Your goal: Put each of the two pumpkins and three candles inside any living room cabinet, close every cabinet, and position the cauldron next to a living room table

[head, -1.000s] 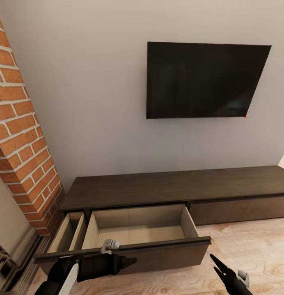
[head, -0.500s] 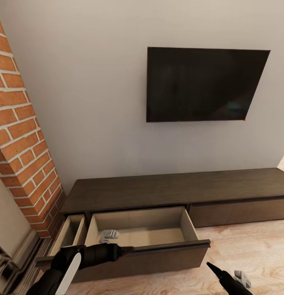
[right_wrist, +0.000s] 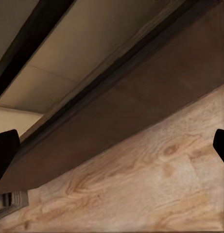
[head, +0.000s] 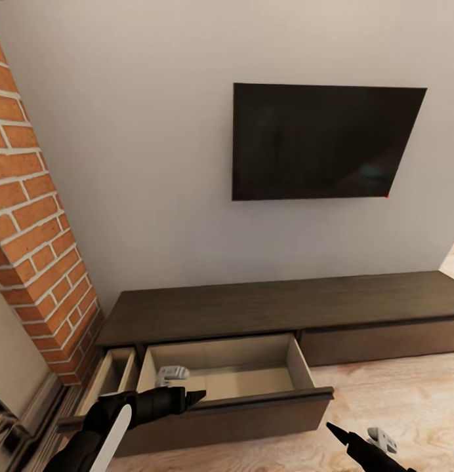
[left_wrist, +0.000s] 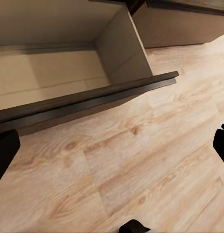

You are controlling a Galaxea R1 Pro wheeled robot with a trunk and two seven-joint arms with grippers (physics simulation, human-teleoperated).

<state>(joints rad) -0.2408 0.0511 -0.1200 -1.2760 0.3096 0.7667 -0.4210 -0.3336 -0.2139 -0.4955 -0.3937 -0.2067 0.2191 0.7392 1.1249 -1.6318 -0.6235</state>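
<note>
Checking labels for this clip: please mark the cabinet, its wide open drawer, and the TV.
cabinet (head: 279, 305): head view, on its dark top surface.
wide open drawer (head: 253, 383): head view, on its pale inner floor.
TV (head: 322, 141): head view, middle of the black screen.

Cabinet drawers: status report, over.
Cabinet: wide drawer pulled out, narrow drawer beside it also out. Left claw at the wide drawer's front edge, right claw low over floor. Both hold nothing.
</note>
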